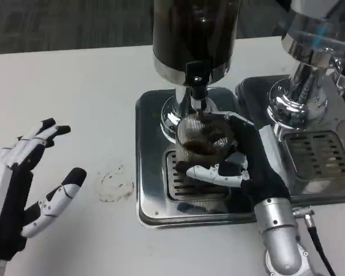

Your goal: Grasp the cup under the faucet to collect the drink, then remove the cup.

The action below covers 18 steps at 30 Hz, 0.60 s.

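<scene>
A ribbed clear cup [200,141] stands on the drip grate under the black faucet [198,86] of the dark drink dispenser [195,34]. Dark liquid sits inside the cup, and no stream runs from the faucet into it. My right hand [241,164] wraps around the cup from the right, its white fingers [210,172] across the cup's front. My left hand [29,184] hovers over the table at the far left, fingers spread, holding nothing.
The dispenser stands on a shiny metal tray [152,172]. A second chrome dispenser [310,63] with its own grated tray [319,155] stands at the right. A brown spill stain [116,185] marks the white table left of the tray. A cable [316,236] runs by my right forearm.
</scene>
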Tool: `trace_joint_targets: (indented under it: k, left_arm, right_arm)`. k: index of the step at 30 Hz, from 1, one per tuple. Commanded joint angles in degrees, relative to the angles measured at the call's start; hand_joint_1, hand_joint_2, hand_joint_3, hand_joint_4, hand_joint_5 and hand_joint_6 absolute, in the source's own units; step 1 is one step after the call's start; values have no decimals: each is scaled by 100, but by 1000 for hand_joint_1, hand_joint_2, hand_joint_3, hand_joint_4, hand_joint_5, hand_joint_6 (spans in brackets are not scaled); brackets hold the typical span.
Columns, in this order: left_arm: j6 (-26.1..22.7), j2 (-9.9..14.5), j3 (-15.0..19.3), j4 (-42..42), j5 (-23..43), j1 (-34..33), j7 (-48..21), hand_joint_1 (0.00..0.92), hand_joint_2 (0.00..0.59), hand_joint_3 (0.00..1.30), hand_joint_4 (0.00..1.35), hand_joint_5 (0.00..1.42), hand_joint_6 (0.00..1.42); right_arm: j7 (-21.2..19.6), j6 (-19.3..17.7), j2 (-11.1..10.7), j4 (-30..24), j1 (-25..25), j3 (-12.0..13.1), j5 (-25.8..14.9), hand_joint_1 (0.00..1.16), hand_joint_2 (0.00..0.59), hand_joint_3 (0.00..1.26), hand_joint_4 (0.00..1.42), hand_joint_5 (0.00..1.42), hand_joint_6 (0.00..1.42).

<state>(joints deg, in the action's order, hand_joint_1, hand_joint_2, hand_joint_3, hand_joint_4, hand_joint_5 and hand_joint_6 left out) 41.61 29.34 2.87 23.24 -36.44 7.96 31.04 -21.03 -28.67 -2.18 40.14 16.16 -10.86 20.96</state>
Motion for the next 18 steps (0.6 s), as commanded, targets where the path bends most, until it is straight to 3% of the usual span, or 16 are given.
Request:
trace_joint_targets:
  k: [1,10,15,18]
  left_arm:
    - [18,47,-112,57,31,-76,-57,0,239,282,148,322,191]
    - [23,73,-169,104,59,-122,-33,0,239,282,148,322,191]
    - [40,77,-214,166,56,-179,-45,0,239,282,148,322,191]
    - [53,67,-253,215,53,-214,-45,0,239,282,148,322,191]
  right_arm:
    - [-94,-113,-8,-112,-94,71,-30,1081,65,646,745,826,957]
    - [-36,-108,-10,-495,-220,64,-10,1081,65,653,754,830,968]
    - [76,283,-73,-1220,-418,1,164,1081,65,654,755,841,975]
    - [289,448,-76,-1431,-519,21,51,1081,65,654,755,841,977]
